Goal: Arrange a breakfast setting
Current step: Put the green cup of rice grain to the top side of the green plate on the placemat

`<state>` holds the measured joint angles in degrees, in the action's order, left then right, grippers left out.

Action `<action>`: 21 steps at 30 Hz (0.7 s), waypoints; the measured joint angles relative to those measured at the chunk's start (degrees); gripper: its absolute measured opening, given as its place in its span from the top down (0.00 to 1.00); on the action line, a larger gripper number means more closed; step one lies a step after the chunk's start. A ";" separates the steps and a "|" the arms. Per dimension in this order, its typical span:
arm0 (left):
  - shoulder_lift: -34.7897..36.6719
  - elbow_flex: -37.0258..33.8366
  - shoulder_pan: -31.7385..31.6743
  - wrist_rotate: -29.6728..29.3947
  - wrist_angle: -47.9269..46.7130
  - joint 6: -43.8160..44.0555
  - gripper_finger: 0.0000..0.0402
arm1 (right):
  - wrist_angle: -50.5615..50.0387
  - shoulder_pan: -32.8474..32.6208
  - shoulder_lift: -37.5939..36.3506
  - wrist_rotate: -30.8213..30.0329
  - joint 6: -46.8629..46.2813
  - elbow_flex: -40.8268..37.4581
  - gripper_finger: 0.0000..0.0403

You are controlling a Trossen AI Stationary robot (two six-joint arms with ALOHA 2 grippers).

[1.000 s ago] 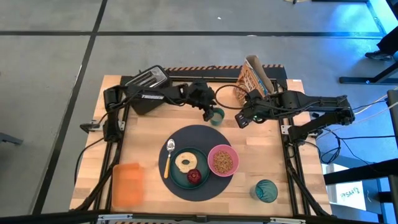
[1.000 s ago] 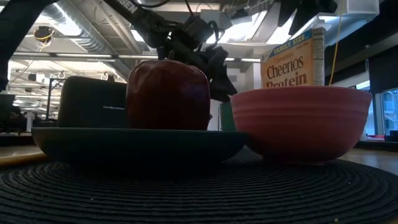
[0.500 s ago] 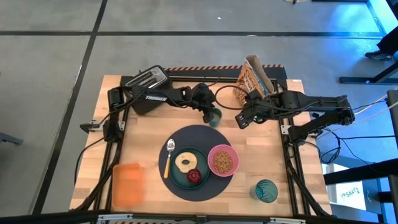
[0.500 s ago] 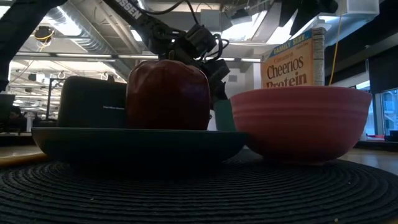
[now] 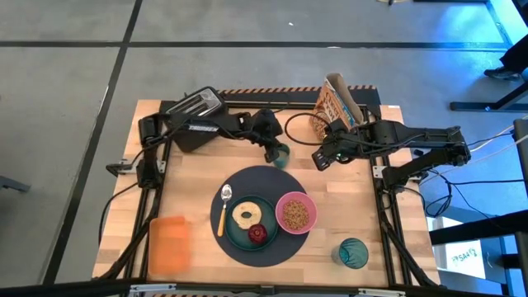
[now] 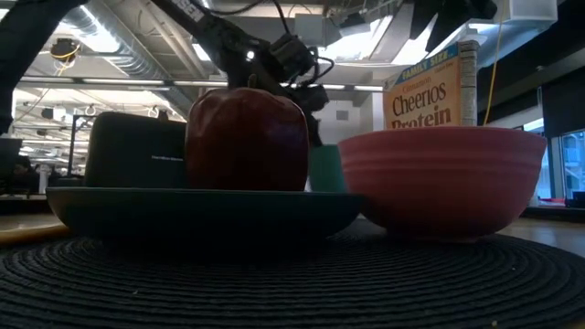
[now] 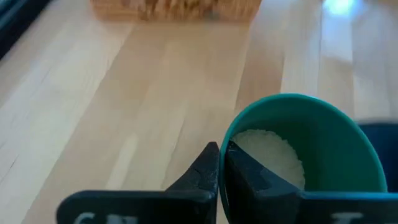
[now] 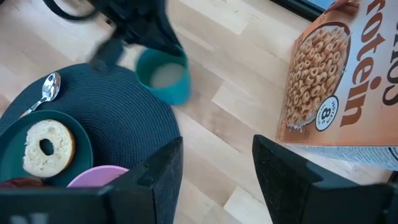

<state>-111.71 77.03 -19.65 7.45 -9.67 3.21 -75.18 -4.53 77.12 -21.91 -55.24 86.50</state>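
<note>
green cup (image 5: 281, 152) sits pinched by its rim in my left pincer (image 5: 272, 149), just beyond the mat (image 5: 247, 183). my right pincer (image 5: 321, 159) hangs wide near the cereal box (image 5: 333, 106).

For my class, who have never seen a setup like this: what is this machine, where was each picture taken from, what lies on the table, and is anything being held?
Two dark robot arms work at a wooden table. One camera looks down from above, one sits at table height, and one rides on each wrist. On a dark round mat lie a teal plate with a bagel half and dark red fruit, a spoon and a pink bowl. A toaster and cereal box stand at the back. The left gripper pinches the rim of a small green cup. The right gripper hovers open, holding nothing.
</note>
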 joint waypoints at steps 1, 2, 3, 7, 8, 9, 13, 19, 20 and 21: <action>1.26 -0.04 -0.26 0.30 -2.65 -0.50 0.99 | -0.02 -0.01 0.00 0.03 0.00 0.00 0.55; 2.70 -0.07 -0.48 0.75 -5.24 -1.17 0.99 | -0.07 -0.01 0.00 0.04 0.01 0.00 0.55; 4.27 -0.07 -0.59 0.91 -7.56 -2.34 0.99 | -0.14 -0.01 0.00 0.04 0.04 0.01 0.55; 9.83 0.04 -0.02 0.98 -19.57 -7.44 0.99 | -0.24 -0.01 0.00 -0.21 0.37 0.02 0.55; 10.52 0.04 0.65 0.89 -21.78 -8.12 0.99 | -0.23 -0.01 0.00 -0.60 0.59 0.02 0.55; 10.90 0.00 1.58 0.85 -23.63 -8.33 0.99 | -0.24 -0.01 0.00 -0.97 0.83 0.02 0.55; 11.11 -0.04 6.80 0.67 -23.49 -8.30 0.99 | 0.01 -0.01 0.00 -2.01 1.51 0.02 0.55; 7.82 -0.07 12.97 -1.22 -20.60 -7.08 0.99 | 0.07 -0.01 0.00 -2.96 1.54 0.02 0.55; 7.57 -0.04 13.44 -2.37 -20.55 -6.91 0.99 | 0.07 -0.01 0.00 -2.96 1.65 0.02 0.55; 7.25 -0.04 13.82 -3.95 -20.74 -6.90 0.99 | 0.07 0.00 0.00 -2.97 1.75 0.02 0.55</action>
<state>-104.46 76.99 -5.83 3.49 -30.42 -3.70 -75.11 -4.53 77.12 -24.88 -53.50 86.52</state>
